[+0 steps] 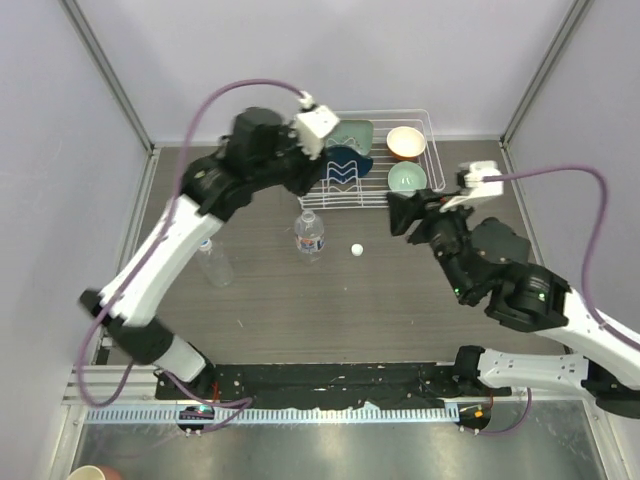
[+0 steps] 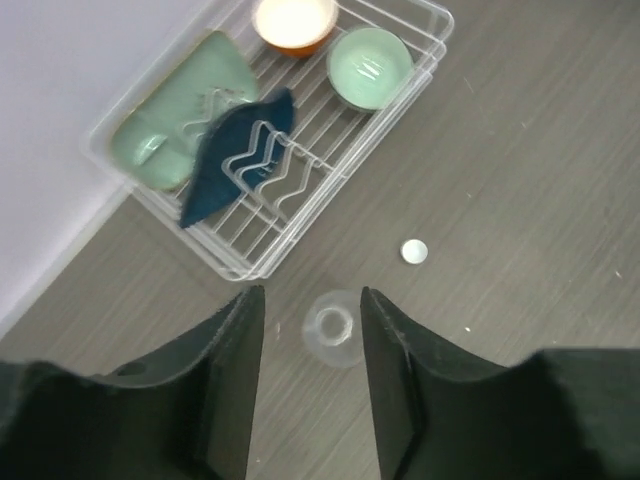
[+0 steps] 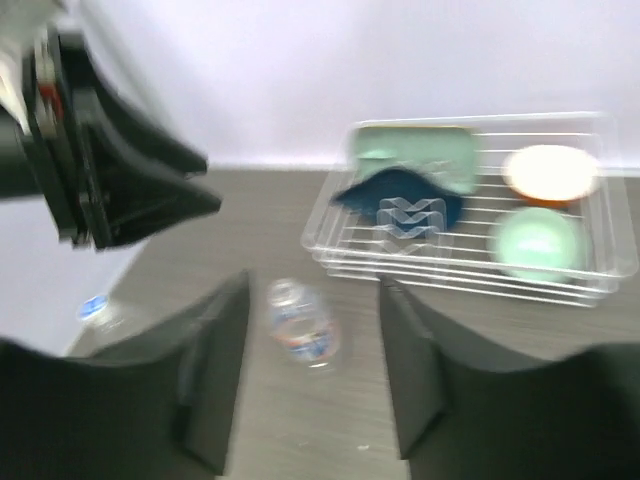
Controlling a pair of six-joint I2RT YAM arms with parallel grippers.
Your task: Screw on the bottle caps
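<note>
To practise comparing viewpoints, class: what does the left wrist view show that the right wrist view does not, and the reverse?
Only the left wrist view shows the loose white bottle cap on the table. Only the right wrist view shows the left arm and, blurred at the far left, a second bottle. Both show the labelled bottle standing near the wire dish rack, which holds an orange bowl and a green bowl.

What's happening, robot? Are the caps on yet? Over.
Left gripper open, above labelled bottle, neck uncapped. Right gripper open, empty. One cap loose beside the bottle. Nothing between them.
</note>
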